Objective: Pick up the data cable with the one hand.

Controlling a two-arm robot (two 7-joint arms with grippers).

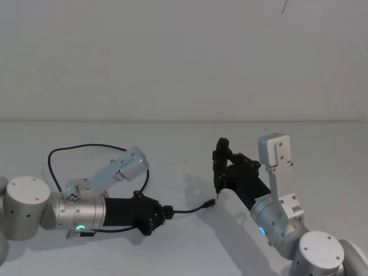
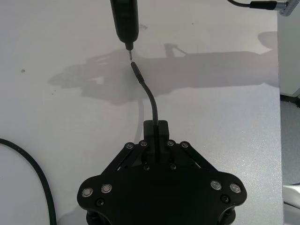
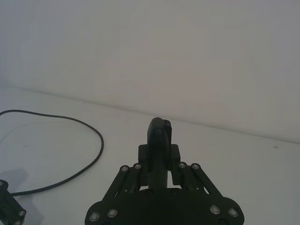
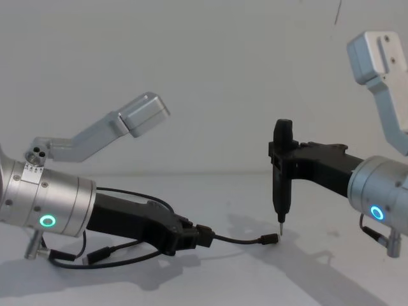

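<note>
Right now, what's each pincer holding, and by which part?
Left pincer is shut on the data cable, a short way behind its free plug. Right pincer is shut on the black pen-shaped tool, around its upper body, metal tip down.

The setting appeared to be a laboratory test bench: a bare white table (image 1: 172, 144) against a plain white wall (image 1: 172, 57).

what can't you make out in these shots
- Cable inside the left gripper: the fingers cover the gripped part in the chest and left wrist views.
- Cable's far loop: the left arm hides part of it in the head view.
- Tool tip and plug: too small in the head view to tell whether they touch.
- Right gripper: its fingers hide the tool's lower end in the right wrist view.
</note>
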